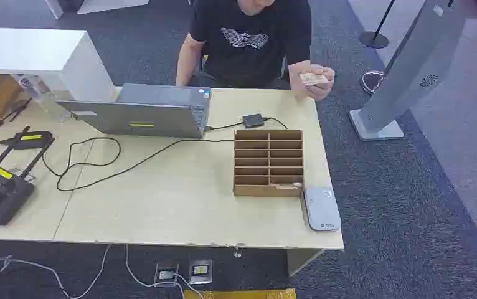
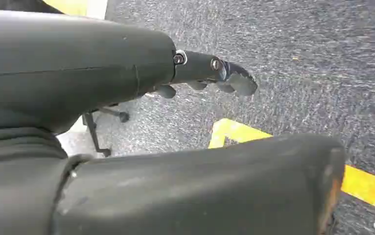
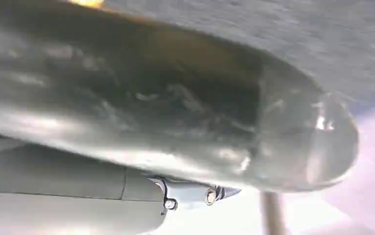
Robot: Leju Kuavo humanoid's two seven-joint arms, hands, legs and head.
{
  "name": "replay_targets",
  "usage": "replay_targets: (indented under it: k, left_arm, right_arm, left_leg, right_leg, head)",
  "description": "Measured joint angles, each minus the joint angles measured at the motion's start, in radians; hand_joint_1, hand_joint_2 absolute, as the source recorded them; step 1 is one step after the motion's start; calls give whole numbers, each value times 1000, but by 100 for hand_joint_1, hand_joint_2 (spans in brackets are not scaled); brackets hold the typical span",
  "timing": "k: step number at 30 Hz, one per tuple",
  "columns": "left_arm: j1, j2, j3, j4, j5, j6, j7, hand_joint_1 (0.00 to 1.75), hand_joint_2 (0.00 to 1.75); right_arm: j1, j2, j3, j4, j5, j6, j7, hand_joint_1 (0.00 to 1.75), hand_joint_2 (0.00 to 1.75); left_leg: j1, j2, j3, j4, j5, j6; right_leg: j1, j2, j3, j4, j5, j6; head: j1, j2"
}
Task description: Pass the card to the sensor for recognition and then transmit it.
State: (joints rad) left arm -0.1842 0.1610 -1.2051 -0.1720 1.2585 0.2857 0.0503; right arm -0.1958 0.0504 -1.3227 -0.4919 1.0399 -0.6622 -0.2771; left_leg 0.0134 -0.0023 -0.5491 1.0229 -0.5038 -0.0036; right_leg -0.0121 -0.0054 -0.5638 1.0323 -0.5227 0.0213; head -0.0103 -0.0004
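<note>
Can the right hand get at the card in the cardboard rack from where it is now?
Probably not yet. The right hand hangs low over carpet, away from the table. The card lies in the cardboard rack's nearest row beside the grey reader, nothing over it.

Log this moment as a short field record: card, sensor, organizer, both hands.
card: held by a person's hand at the table's far edge, card above the table
sensor: grey reader flat on the table, beside the organizer
organizer: cardboard slotted box, something small in its nearest slot
left hand: hanging over carpet, holding nothing
right hand: blurred, state unclear
</note>
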Motion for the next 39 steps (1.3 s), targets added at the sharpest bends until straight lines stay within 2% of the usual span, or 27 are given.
replay_targets:
  k: [3,6,7,8,9,10,12,14,15,16,18,19,21,22,23,24,25,26,27,28,29,30,31,32,36,39]
  left_arm:
    - [0,0,0,0,1,1,-9,0,0]
    - [0,-1,0,0,1,-4,-10,0,0]
    - [-1,0,0,0,0,-3,-10,0,0]
    - [-2,1,0,0,0,-3,-7,0,0]
    - [-2,4,0,0,-1,-4,-3,0,0]
    - [-2,7,0,0,-1,-8,1,0,0]
    - [1,18,0,0,-2,-12,3,0,0]
    - [5,25,0,0,-2,-13,4,0,0]
    - [6,26,0,0,-2,-12,4,0,0]
    - [3,31,0,0,-2,-12,4,0,0]
    - [-1,33,0,0,-3,-13,4,0,0]
    - [-1,34,0,0,-4,-14,4,0,0]
    - [0,34,0,0,-11,-20,5,0,0]
    - [2,36,0,0,-11,-21,5,0,0]
    - [4,41,0,0,-8,-21,5,0,0]
    - [6,46,0,0,-4,-22,5,0,0]
    - [5,50,0,0,-1,-23,5,0,0]
    - [2,51,0,0,0,-24,2,0,0]
    - [-7,52,0,0,0,-24,-5,0,0]
    - [-15,51,0,0,0,-27,-12,0,0]
    - [-23,51,0,0,-1,-32,-19,0,0]
    - [-22,51,0,0,-3,-37,-23,0,0]
    - [-19,49,0,0,-12,-49,-28,0,0]
    - [-10,46,0,0,-18,-60,-31,0,0]
    - [-1,54,-2,0,-39,-90,-41,0,0]
    - [-5,58,-2,0,-56,-111,-51,0,0]
  right_arm:
    - [-14,49,-49,-104,5,0,-107,0,0]
    - [-32,108,-59,-173,53,0,-147,0,0]
    - [-49,122,-67,-201,17,1,-154,0,0]
    - [-64,128,-71,-235,-52,7,-131,0,0]
    - [-70,118,-69,-274,-140,16,-77,0,0]
    - [-69,90,-62,-324,-245,21,5,0,0]
    - [-42,-35,-22,-374,-420,12,126,0,0]
    - [-23,-141,32,-377,-497,5,141,0,0]
    - [-18,-160,49,-385,-504,3,135,0,0]
    - [-13,-175,67,-405,-508,2,125,0,175]
    - [-5,-201,87,-425,-540,2,115,0,175]
    - [-4,-224,100,-423,-602,5,106,0,175]
    - [-11,-329,134,-419,-726,27,66,0,175]
    - [-27,-416,156,-411,-776,71,42,0,175]
    - [-65,-503,182,-395,-790,147,4,0,175]
    - [-137,-573,213,-377,-782,245,-32,0,175]
    - [-250,-652,276,-347,-748,381,-75,0,175]
    - [-372,-703,343,-318,-706,463,-101,0,175]
    - [-491,-755,438,-282,-652,527,-128,0,175]
    - [-566,-803,517,-256,-617,540,-146,0,175]
    - [-615,-842,596,-229,-606,537,-159,0,175]
    - [-663,-865,633,-220,-606,537,-163,0,175]
    - [-708,-885,684,-209,-608,548,-152,0,175]
    - [-751,-895,737,-202,-608,567,-133,0,175]
    - [-866,-913,975,-197,-626,621,-62,0,175]
    - [-876,-916,1135,-211,-639,669,-26,0,175]
  left_leg:
    - [0,0,0,0,0,0]
    - [0,1,0,0,0,0]
    - [0,2,1,0,0,0]
    - [-2,2,3,0,0,0]
    - [-4,1,4,0,1,1]
    - [-4,-1,4,0,1,2]
    - [-5,-3,2,0,0,3]
    - [-7,2,1,0,-2,4]
    - [-5,5,2,0,-3,5]
    - [-5,7,5,0,-4,5]
    - [-6,5,5,0,-3,6]
    - [-9,5,5,0,-3,7]
    - [-13,3,4,0,-1,9]
    - [-15,3,-1,0,-1,10]
    - [-16,4,-19,0,-1,11]
    - [-17,7,-19,-1,-3,10]
    - [-18,16,-20,-1,-4,10]
    - [-21,20,-19,-1,-4,11]
    - [-24,19,-19,-1,-1,15]
    - [-23,13,-20,0,2,19]
    - [-21,-10,-20,1,10,19]
    - [-17,-26,-10,2,16,19]
    - [-16,-39,-17,2,20,18]
    - [-17,-43,-23,2,23,16]
    - [-16,-37,-24,1,23,14]
    - [-15,-32,-24,1,20,13]
  right_leg:
    - [0,0,0,0,0,0]
    - [0,1,0,0,0,-1]
    - [0,3,0,0,1,0]
    - [-2,2,0,0,1,0]
    - [-3,0,0,-1,0,0]
    - [-3,-2,2,-1,-1,1]
    - [-5,-5,5,-1,-1,1]
    - [-7,0,4,-1,0,2]
    - [-6,4,4,-3,1,3]
    - [-5,5,5,-4,1,3]
    - [-6,4,5,-4,2,4]
    - [-8,3,4,-3,2,4]
    - [-13,0,3,-1,1,5]
    - [-14,0,4,0,3,7]
    - [-16,2,5,1,3,8]
    - [-16,6,3,3,3,8]
    - [-17,14,1,5,5,9]
    - [-20,18,-2,5,6,10]
    - [-23,17,-6,6,6,11]
    - [-23,8,-6,5,5,14]
    - [-21,-12,-4,3,4,16]
    - [-18,-29,-3,1,5,16]
    - [-17,-40,-5,0,7,17]
    - [-17,-44,-8,1,9,16]
    - [-16,-39,-11,2,9,15]
    - [-15,-33,-12,1,9,15]
  head:
    - [-1,0]
    - [0,0]
    - [-1,0]
    - [-1,0]
    - [-3,0]
    - [-2,0]
    - [0,0]
    - [2,0]
    - [0,0]
    - [1,0]
    - [-2,0]
    - [0,0]
    - [-1,0]
    - [-1,0]
    - [0,0]
    - [0,0]
    - [1,0]
    - [-1,0]
    - [-2,0]
    - [-4,0]
    - [-5,0]
    - [-2,0]
    - [3,0]
    - [4,0]
    - [3,0]
    - [3,0]
